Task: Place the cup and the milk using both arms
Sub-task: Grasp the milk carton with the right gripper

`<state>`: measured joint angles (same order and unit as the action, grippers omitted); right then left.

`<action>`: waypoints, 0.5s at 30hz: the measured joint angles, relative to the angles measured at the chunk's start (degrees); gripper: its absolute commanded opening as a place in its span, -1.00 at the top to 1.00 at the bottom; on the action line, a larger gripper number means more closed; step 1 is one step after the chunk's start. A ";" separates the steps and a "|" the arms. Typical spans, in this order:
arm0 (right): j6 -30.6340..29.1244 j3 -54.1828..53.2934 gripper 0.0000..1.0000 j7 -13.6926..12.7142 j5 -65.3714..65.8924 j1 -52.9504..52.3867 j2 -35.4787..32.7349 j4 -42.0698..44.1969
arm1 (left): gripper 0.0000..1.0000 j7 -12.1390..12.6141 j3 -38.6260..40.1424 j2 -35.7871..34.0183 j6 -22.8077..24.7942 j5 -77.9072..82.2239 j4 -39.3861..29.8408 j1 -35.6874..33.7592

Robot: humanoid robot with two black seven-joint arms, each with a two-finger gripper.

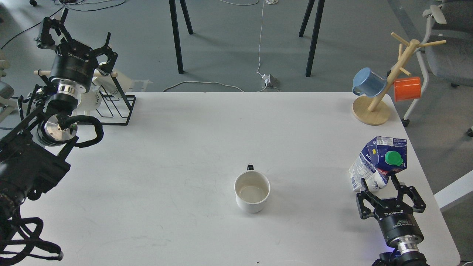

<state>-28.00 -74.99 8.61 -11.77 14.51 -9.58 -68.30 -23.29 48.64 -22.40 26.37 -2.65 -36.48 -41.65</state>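
Note:
A white cup [252, 191] stands upright near the middle front of the white table [207, 125], its small dark handle pointing away. A blue and white milk carton [377, 163] with a green cap stands dented near the table's right edge. My right gripper [380, 181] is open just below the carton, its fingertips at the carton's base on either side. My left gripper [79, 31] is open at the far left, raised above the black wire rack, far from the cup.
A black wire rack [111, 105] with white items sits at the back left corner. A wooden mug tree [384, 85] at the back right holds a blue mug [367, 82] and an orange mug [407, 88]. Chair and table legs stand beyond the table.

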 measured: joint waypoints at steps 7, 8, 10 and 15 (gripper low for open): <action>0.00 -0.15 0.50 0.09 0.08 -1.96 0.08 0.27 | -0.99 -0.04 -0.04 0.07 -0.32 0.13 0.10 0.12; 0.00 -0.15 0.51 0.10 0.07 -1.97 0.09 0.27 | -0.99 -0.17 -0.04 0.13 -0.53 0.17 0.15 0.15; 0.00 -0.15 0.54 0.38 0.06 -1.91 0.09 0.28 | -0.99 -0.41 -0.04 0.22 -1.20 0.24 0.20 0.16; 0.00 0.64 0.61 1.57 -0.29 -1.10 0.10 -0.28 | -0.99 -0.52 -0.04 0.19 -1.83 0.28 0.26 0.16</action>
<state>-28.00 -74.35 10.18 -12.07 13.41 -9.48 -68.58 -23.81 48.60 -22.21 24.53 -2.37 -36.23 -41.49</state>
